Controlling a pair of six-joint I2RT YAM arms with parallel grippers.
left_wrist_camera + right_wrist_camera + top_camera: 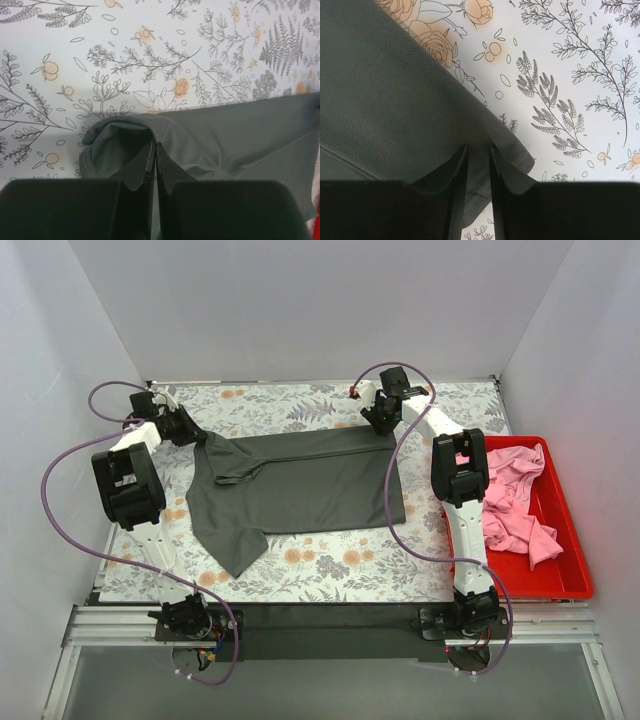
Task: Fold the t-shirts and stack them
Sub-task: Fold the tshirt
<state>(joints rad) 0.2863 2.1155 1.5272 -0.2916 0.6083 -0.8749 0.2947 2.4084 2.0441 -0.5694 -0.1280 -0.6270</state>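
A large dark grey t-shirt (300, 485) lies spread across the middle of the floral table cloth (330, 565), its left side folded over into a point toward the near edge. My left gripper (193, 435) sits at the shirt's far left corner, shut on a raised fold of the grey cloth (225, 135); in the left wrist view the left gripper (155, 145) pinches it tight. My right gripper (380, 425) is at the far right corner. In the right wrist view the right gripper (479, 146) stands narrowly open astride the stitched hem of the shirt (385, 100). Pink t-shirts (510, 500) lie crumpled in the tray.
A red plastic tray (570, 540) stands at the right edge of the table, beside the right arm. White walls close in the table at the back and on both sides. Purple cables loop off both arms.
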